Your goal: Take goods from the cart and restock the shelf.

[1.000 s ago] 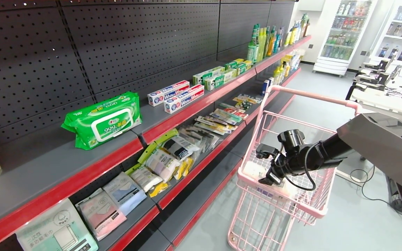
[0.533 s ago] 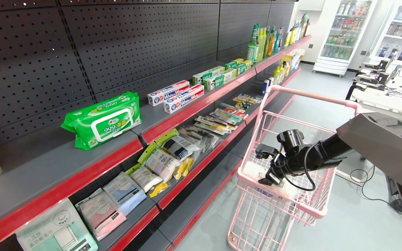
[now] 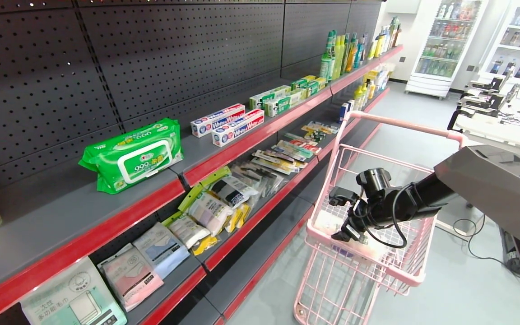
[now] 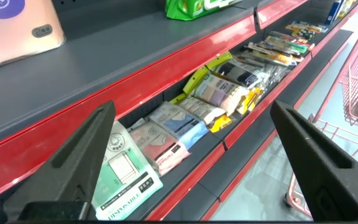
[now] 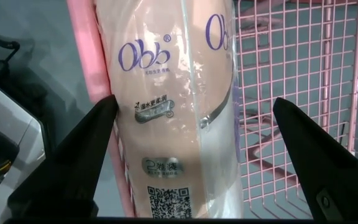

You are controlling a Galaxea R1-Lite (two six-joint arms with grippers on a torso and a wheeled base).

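Pink wire forms the shopping cart standing in the aisle just beside the shelving. Inside it lies the task's item, a peach-coloured, plastic-wrapped pack of tissue rolls, lengthwise against the cart's pink side rail. The right gripper hangs directly over this pack with its dark fingers spread apart. One finger sits close to the edge of the wrap on the rail side, and the other stands well clear over the wire mesh, so nothing is clamped. The step in hand looks like the pick from the cart, at the point just before the grasp. The next move calls for sinking a little further so both fingers straddle the pack's width. The rail-side finger must not catch on the pink bar before the fingers close and lift clear of the rim. The left gripper is also spread and holds nothing, facing the grey, red-edged top shelf. A similar pack already stands there, with bare board beside it that seems a likely place for this one.
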